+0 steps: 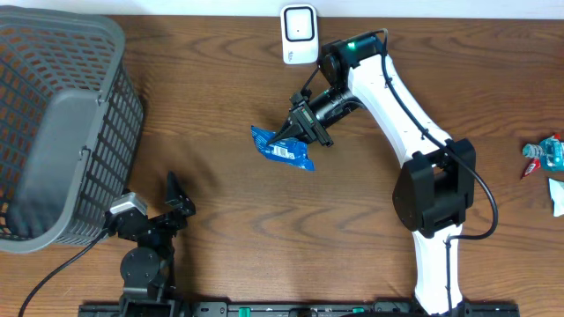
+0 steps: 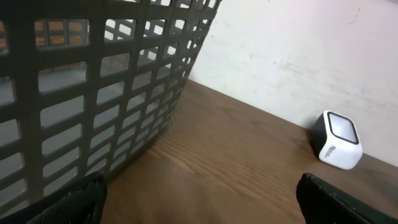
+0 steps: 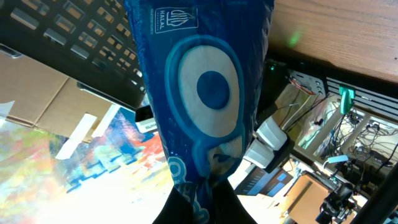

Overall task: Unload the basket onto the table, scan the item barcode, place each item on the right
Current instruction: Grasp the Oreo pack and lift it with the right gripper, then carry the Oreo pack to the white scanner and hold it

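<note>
- Notably, the left gripper, far to the lower left of the white box-shaped scanner, has its jaws spread wide and holds nothing, so it could not catch a drop.
- Just below that scanner, the right gripper is clamped on one end of the crinkly blue plastic packet.
- Pinched so near its edge, the packet could slip or swing, and its barcode might face away from the scanner. I can see the barcode.
- The grey plastic lattice basket, far left of the scanner, shows nothing inside.
</note>
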